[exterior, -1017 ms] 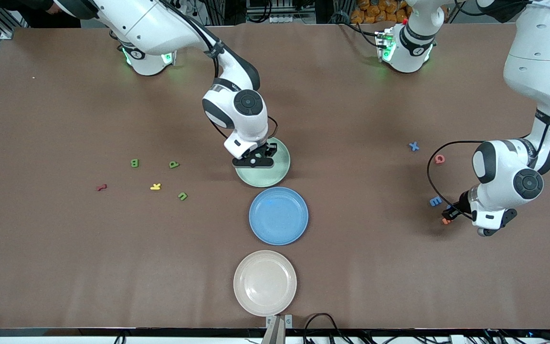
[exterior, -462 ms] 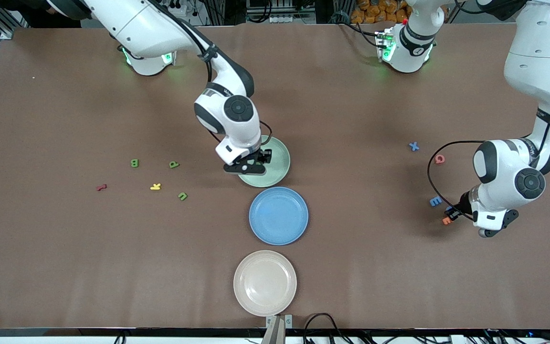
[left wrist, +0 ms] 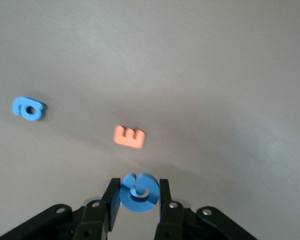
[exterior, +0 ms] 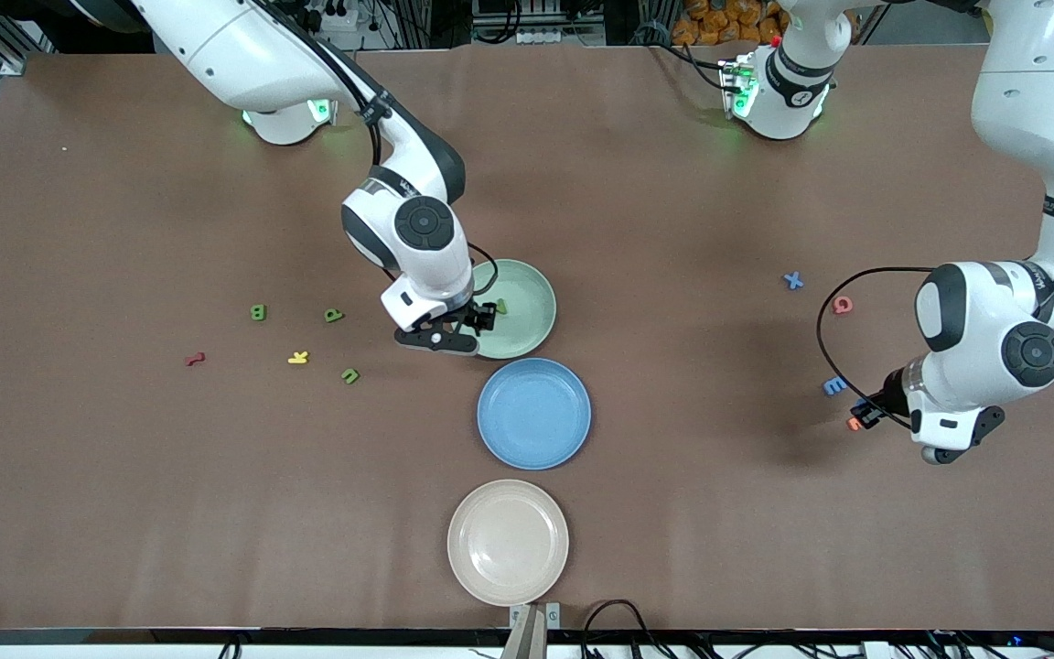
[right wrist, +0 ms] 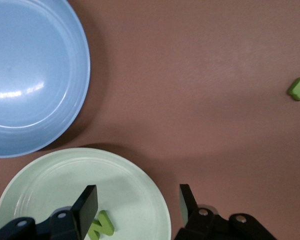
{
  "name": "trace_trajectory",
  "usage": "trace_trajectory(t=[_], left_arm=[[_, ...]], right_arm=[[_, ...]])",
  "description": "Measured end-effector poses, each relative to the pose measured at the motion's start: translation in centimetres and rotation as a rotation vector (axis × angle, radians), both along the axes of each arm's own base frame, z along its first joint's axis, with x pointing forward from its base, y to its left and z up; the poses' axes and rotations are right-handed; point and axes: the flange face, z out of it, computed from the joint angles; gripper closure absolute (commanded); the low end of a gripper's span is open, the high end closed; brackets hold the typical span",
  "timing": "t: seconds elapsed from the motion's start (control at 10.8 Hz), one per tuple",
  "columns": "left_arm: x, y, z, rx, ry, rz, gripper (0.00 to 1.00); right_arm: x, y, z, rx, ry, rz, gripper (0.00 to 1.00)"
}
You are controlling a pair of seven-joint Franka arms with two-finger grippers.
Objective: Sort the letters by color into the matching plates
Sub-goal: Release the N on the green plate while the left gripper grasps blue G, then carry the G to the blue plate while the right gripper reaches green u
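A green letter (right wrist: 101, 226) is lying in the green plate (exterior: 527, 325) under the spread-fingered right gripper (exterior: 463, 328), a blue letter (left wrist: 138, 192) is pinched in the left gripper (left wrist: 138, 200), and carriage to the blue plate (exterior: 534, 414) is needed next.

The right arm reaches from its base toward the table's middle; its black two-finger right gripper (right wrist: 138, 205) points down, fingers spread apart and empty. The left arm bends down at its own end of the table — its left gripper (left wrist: 138, 194) is clamped on a small blue foam letter (left wrist: 138, 193).
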Motion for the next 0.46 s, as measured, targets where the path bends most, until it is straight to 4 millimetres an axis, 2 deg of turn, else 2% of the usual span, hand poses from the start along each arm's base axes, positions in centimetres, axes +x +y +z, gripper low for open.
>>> trace_trajectory(t=[0.28,0.37,0.46], left_arm=[[-0.2,-4.9,0.4,0.004,0.032,-0.104,1.0],[-0.4,-7.5,0.5,0.01,0.042,-0.162,1.0],[-0.6,-10.2,0.7,0.01,0.042,-0.203,1.0]], right_arm=[[2.2,-3.6,3.5,-0.001,0.006,-0.098,0.26],[3.2,-5.5,4.6,0.004,0.015,-0.148,0.18],[4.3,-7.6,5.6,0.027,0.029,-0.21,0.15]])
